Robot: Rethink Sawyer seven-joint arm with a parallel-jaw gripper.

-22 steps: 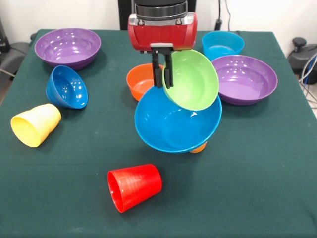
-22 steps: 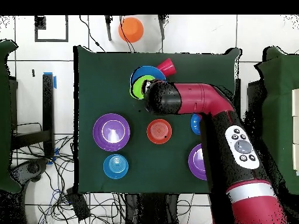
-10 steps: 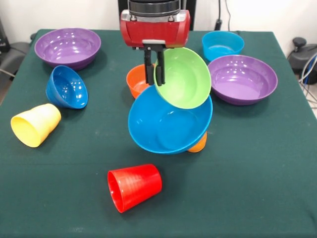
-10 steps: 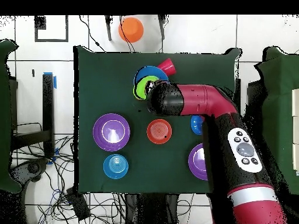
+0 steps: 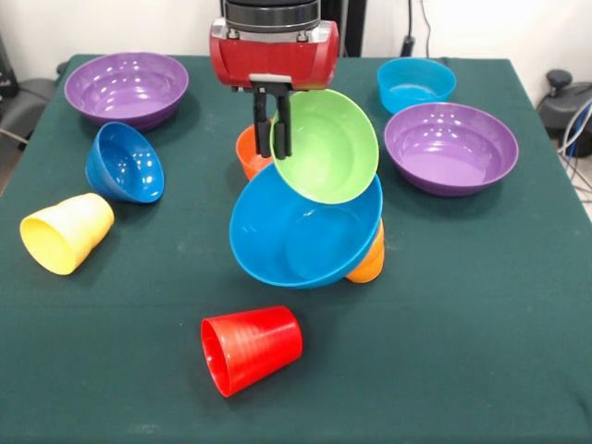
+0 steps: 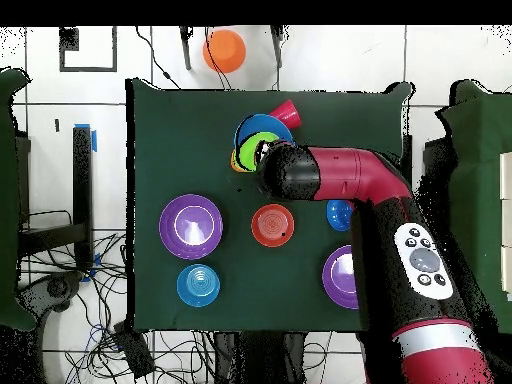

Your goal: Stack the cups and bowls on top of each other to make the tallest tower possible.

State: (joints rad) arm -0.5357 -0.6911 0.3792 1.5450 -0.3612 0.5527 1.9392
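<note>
Small bowl (image 5: 326,145) (tilted) in large bowl (image 5: 301,229)

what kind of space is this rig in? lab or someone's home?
Likely a robotics lab. The green-clothed table stands on a tiled floor marked with tape, loose cables trail around it, and the Sawyer's gripper is working with toy-like plastic bowls and cups.

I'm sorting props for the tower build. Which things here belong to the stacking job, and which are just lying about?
Job:
claw gripping green bowl's rim
large blue bowl, tilted
orange cup behind it
red cup, yellow cup, on their sides
two purple bowls
cyan bowl
dark blue bowl
orange bowl

Lying about:
floor cables
</note>
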